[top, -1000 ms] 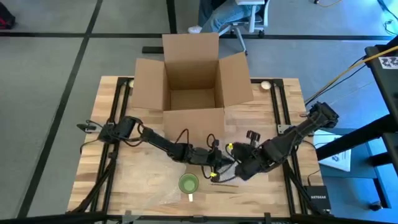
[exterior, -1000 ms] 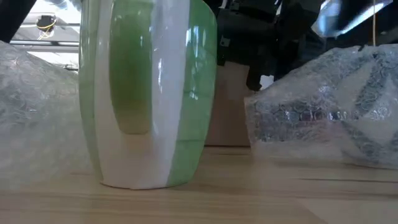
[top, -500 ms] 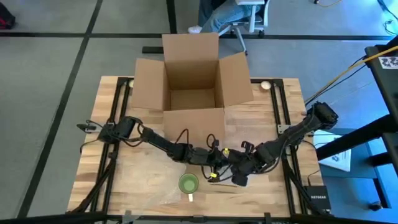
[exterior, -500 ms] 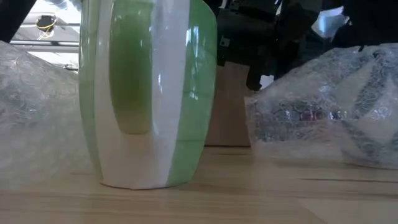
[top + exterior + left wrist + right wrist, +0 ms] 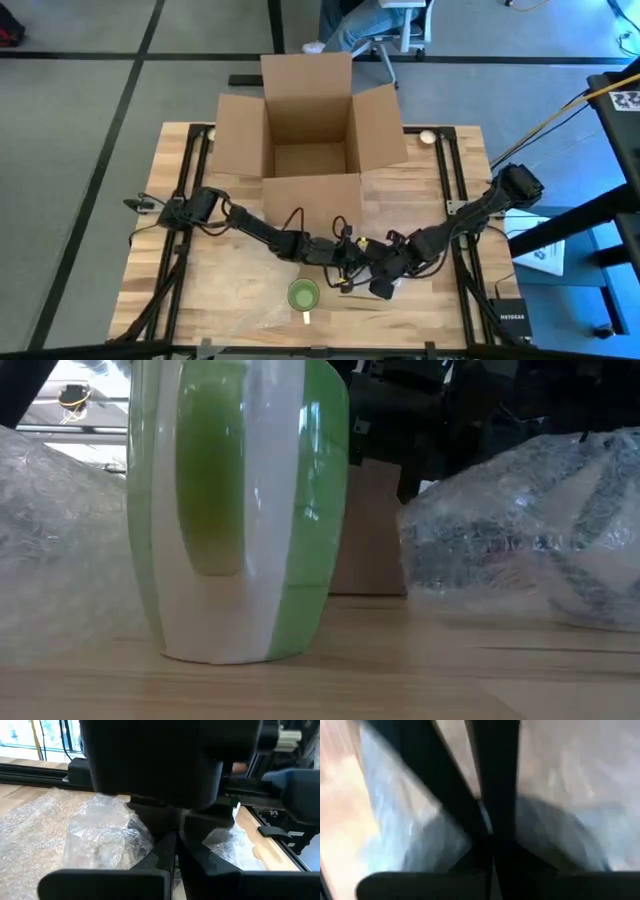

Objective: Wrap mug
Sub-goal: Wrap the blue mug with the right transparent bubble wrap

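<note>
We find the left gripper [image 5: 345,262] low over the table's front middle, just behind and to the right of the mug. In its wrist view its two fingers [image 5: 167,851] are drawn together with barely a slit between them, a fold of bubble wrap [image 5: 107,832] bunched right at them; we read it as pinched on the sheet. The right gripper [image 5: 378,285] sits close beside it on the right, nearly meeting it. In the right wrist view its fingers [image 5: 492,795] converge to a narrow point over a pale, crinkly surface, but the picture is too smeared for us to say whether they hold anything.

The green mug [image 5: 304,295] stands upright near the table's front edge, its cream handle [image 5: 306,318] pointing toward that edge. In the low view we see it large and close, handle facing the camera, its base flat on the wood and bare of wrap. A raised hump of bubble wrap [image 5: 520,530] rises to its right, and more lies to its left.

Behind the grippers, an open cardboard box [image 5: 308,140] rests at the back of the wooden table [image 5: 455,310], flaps spread. Beyond the table, a person's legs [image 5: 350,25] show beside a chair.
</note>
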### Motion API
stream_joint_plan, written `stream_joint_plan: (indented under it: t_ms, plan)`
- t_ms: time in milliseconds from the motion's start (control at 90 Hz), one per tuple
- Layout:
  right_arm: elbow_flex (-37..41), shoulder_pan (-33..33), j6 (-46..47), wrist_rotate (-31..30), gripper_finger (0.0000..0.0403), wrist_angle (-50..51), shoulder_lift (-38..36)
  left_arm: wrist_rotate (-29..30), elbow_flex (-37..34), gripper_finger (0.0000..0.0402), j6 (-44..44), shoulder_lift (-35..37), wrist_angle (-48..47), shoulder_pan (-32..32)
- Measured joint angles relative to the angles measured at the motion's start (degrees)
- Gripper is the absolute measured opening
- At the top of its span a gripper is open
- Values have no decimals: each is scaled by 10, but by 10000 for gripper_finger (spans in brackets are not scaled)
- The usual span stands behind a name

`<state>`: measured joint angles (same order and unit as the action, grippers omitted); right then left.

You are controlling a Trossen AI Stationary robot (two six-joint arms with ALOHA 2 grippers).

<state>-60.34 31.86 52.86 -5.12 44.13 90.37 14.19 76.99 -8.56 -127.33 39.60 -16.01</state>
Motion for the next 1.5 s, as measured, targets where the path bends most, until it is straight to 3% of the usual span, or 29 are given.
stream_joint_plan:
  t_ms: [200, 311, 400, 489, 667, 767, 900, 1144, 1500]
  plan:
    - [-126, 1, -35, -14, 1, 175, -1, -1, 0, 0, 0, 0, 1, 0]
    - [-176, 0, -36, -123, 1, 272, -2, -1, 0, 0, 0, 0, 1, 0]
    - [-183, -4, -27, -217, 1, 293, -4, 0, 0, 0, 0, 0, 1, 0]
    - [-172, -20, -23, -253, 1, 285, -3, 0, 0, 0, 0, 0, 0, 0]
    - [-110, -49, -56, -222, 1, 162, 0, 0, 0, 0, 0, 0, 1, 0]
    - [-80, -53, -70, -151, 1, 100, 0, 0, 0, 0, 0, 0, 1, 0]
    - [-68, -40, -53, -78, 1, 100, 0, -1, 0, 0, 0, 0, 1, 0]
    - [-67, 5, -9, -37, 1, 100, -1, -4, 0, 0, 0, 0, -1, -1]
    - [-70, 12, -6, -58, 1, 110, -2, 1, 0, 0, 0, 0, -1, 0]
